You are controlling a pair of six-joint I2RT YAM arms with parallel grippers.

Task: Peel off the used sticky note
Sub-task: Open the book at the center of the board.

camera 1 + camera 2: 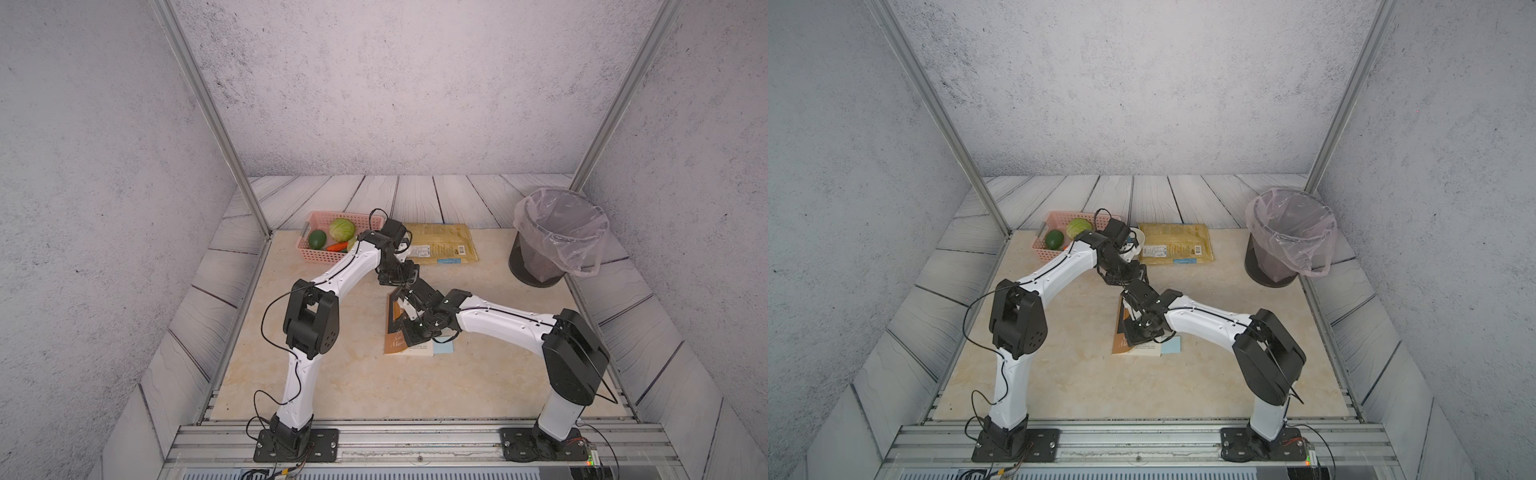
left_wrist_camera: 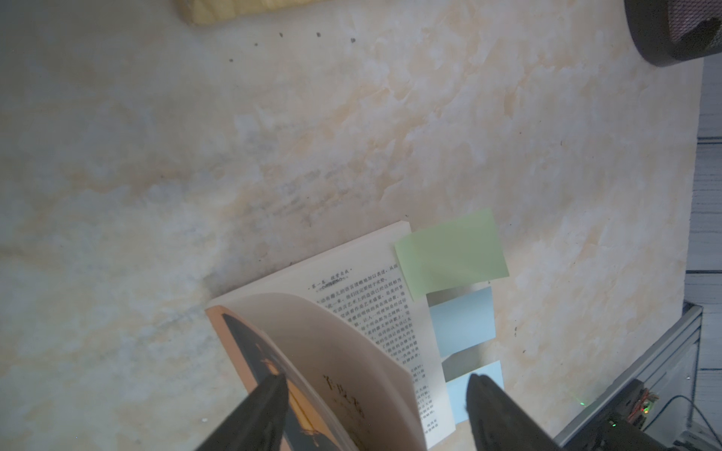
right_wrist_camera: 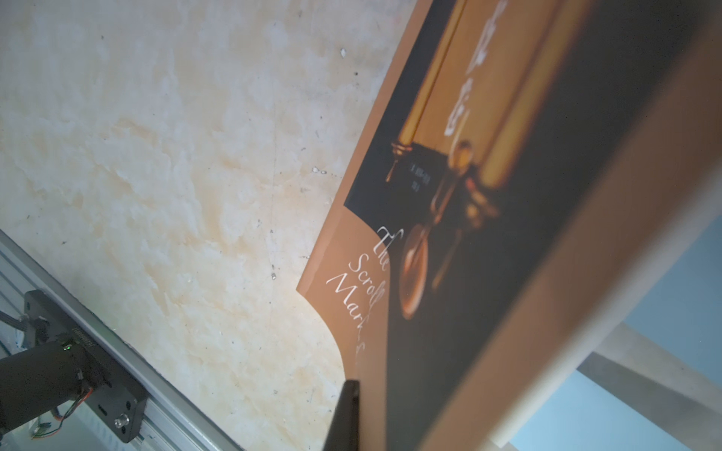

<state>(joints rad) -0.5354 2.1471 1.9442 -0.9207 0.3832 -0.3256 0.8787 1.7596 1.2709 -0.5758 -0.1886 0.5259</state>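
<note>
Soft even light, blurred wrist-view foregrounds

Grey speckled walls point(image 1: 395, 83), pale plank floor point(image 1: 415, 195), beige marbled tabletop point(image 1: 353, 382), aluminium posts point(image 1: 212, 116).

Worktop point(image 1: 332, 374): pale marble-patterned slab, seen in both top views. The left wrist view shows small dark specks on it.

- Far left corner: pink basket point(image 1: 316, 255) holding vegetables.
- Near the basket, along the far edge: a flat yellow packet point(image 1: 440, 247).
- Far right corner: dark bin point(image 1: 536, 270) with a clear liner, standing upright.
- Centre: book point(image 1: 395, 344) lying on the slab, front cover raised off the pages. A green note point(image 2: 449, 254) and blue notes point(image 2: 463, 320) project from its page edge over the surface.
</note>
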